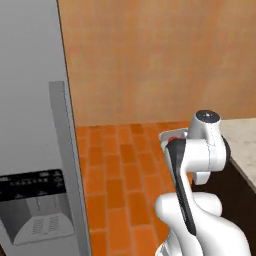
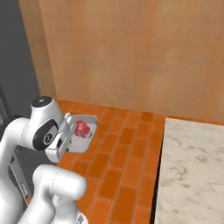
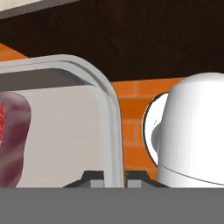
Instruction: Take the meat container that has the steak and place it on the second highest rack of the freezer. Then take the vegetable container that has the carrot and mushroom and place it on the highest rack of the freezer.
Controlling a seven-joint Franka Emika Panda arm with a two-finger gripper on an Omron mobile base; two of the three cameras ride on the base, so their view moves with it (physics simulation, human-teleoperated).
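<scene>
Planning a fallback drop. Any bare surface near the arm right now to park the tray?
Marble counter to the arm's right lies bare from its floor-side edge back to the wall. Brick floor is open between counter and freezer. Crowded only at the arm itself: the gripper is shut on the meat container, steak inside.

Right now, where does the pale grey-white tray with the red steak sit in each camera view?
Left base view: the pale grey-white meat tray peeks out behind the arm's upper joint, right of centre.
Right base view: the tray, with the red steak in it, sits left of centre, past the arm's wrist.
Hand view: the tray's rim arches through the middle, the gripper shut on it.
Shared landmark: the orange brick floor.
</scene>
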